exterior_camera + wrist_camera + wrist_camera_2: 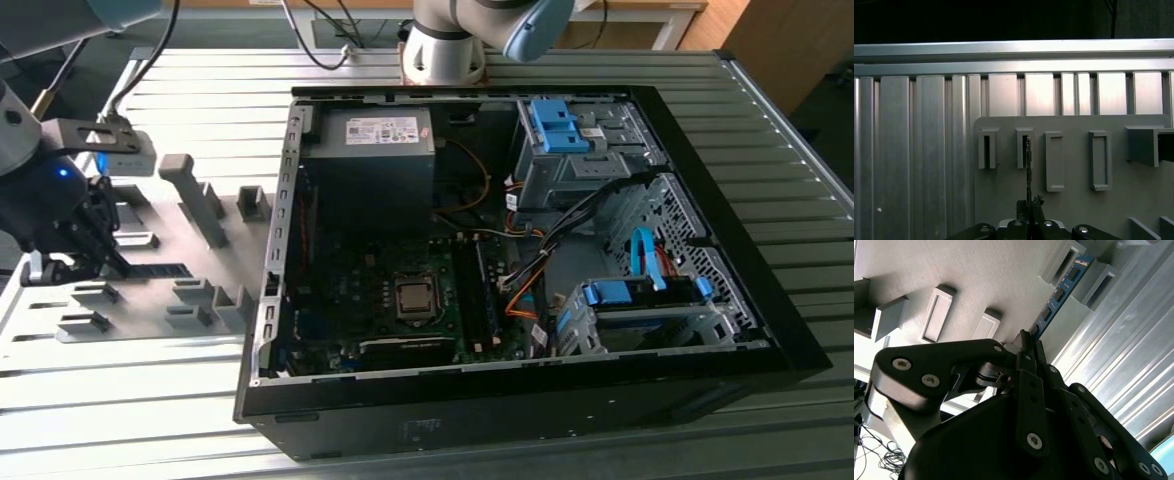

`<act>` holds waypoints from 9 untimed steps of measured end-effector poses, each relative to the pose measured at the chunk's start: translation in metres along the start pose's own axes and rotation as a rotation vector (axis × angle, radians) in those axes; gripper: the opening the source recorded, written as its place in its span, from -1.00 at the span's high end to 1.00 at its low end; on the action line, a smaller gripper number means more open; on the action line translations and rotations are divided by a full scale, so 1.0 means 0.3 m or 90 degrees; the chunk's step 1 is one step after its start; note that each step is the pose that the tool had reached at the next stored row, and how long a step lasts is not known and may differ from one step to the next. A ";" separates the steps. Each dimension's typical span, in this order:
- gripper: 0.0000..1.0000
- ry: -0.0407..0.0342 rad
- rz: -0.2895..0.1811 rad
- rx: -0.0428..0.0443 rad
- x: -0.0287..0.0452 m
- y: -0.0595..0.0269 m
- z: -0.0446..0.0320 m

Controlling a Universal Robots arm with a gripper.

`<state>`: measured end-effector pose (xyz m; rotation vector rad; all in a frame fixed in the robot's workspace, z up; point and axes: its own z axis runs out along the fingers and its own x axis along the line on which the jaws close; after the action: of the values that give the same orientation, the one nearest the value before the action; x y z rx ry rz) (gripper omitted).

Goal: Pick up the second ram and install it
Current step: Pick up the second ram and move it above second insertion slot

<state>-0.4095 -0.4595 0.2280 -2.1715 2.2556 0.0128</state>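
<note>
The second ram (1061, 290) is a thin blue-green stick with dark chips. Its far end is in the air near two grey holder blocks (1089, 270) on the grey holder plate (989, 275). My gripper (1027, 341) is shut on its near end. In the first wrist view the ram (1028, 170) shows edge-on, running from in front of a slotted block (1024, 147) down to my gripper (1029, 204). In the exterior view my gripper (114, 264) hangs low over the holder plate (160, 215) at the exterior view's left, with the dark ram (160, 268) beside it.
The open computer case (747, 300) lies to the exterior view's right of the plate, with the motherboard's processor socket (416, 297) and long memory slots (474, 290) inside. Blue drive latches (554, 125) and orange cables sit deeper in. Upright grey blocks (194, 195) stand on the plate.
</note>
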 end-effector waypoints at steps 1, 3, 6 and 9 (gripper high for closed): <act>0.73 0.0000 0.000 0.0000 0.000 0.000 -0.001; 0.73 0.0000 0.000 -0.0001 0.000 0.000 -0.005; 0.73 0.0000 0.000 -0.0001 0.000 0.000 -0.009; 0.73 0.0000 0.000 0.0000 0.000 0.000 -0.013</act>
<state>-0.4095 -0.4595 0.2320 -2.1715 2.2556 0.0129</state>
